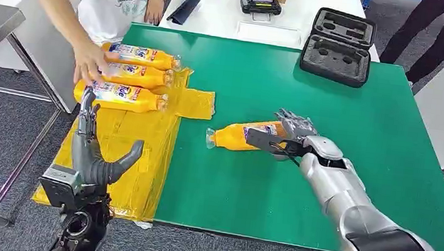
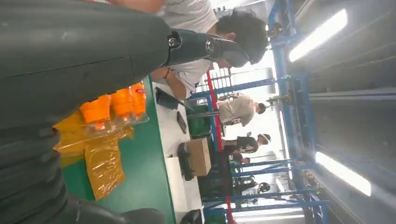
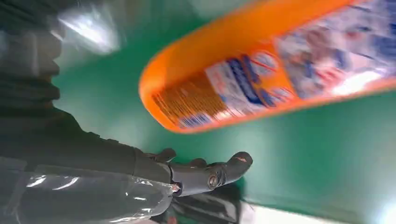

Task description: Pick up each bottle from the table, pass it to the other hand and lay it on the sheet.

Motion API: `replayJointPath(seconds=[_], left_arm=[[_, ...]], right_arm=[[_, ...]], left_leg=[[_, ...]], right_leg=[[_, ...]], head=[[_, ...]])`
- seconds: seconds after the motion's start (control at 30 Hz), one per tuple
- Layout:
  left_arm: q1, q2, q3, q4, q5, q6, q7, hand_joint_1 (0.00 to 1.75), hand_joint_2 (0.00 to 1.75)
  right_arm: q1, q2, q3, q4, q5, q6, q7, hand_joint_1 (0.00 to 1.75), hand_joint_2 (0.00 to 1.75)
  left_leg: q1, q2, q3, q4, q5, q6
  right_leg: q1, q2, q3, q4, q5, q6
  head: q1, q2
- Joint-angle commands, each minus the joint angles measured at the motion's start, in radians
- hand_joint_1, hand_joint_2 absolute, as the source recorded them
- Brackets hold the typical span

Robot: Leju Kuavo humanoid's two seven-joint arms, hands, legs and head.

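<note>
My right hand point(image 1: 291, 136) reaches for the bottle point(image 1: 243, 134) lying on the green table point(image 1: 334, 113) to lift it, while my left hand point(image 1: 94, 149) waits open over the yellow sheet point(image 1: 140, 154) for the handover.

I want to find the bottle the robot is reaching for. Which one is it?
Look at the green table. Three bottles lie together on the yellow sheet at its left. The lone bottle lies on bare green, at the right robot hand.
</note>
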State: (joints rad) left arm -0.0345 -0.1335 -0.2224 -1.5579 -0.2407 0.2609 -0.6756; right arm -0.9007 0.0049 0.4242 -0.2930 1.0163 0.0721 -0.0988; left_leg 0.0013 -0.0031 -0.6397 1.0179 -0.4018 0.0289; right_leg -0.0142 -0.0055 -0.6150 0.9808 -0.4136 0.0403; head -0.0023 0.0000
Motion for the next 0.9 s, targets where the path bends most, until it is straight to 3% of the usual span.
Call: replayJointPath(seconds=[0.03, 0.9], left_arm=[[-0.055, 0.028, -0.042, 0.105, 0.012, -0.003, 0.007, 0.00, 1.75], [-0.065, 0.027, -0.040, 0.121, 0.022, -0.010, 0.020, 0.00, 1.75]], right_arm=[[0.013, -0.052, -0.026, 0.085, 0.010, 0.026, 0.043, 0.00, 1.75], [0.047, -0.058, -0.069, 0.078, 0.007, 0.026, 0.045, 0.00, 1.75]], left_leg=[[0.001, -0.003, 0.004, -0.001, -0.001, -0.001], [0.001, -0.002, 0.007, -0.001, -0.002, -0.002]], right_leg=[[0.001, -0.003, 0.005, -0.001, -0.002, -0.001], [0.001, -0.002, 0.007, -0.002, -0.002, -0.002]], head=[[0.000, 0.000], [0.000, 0.000]])
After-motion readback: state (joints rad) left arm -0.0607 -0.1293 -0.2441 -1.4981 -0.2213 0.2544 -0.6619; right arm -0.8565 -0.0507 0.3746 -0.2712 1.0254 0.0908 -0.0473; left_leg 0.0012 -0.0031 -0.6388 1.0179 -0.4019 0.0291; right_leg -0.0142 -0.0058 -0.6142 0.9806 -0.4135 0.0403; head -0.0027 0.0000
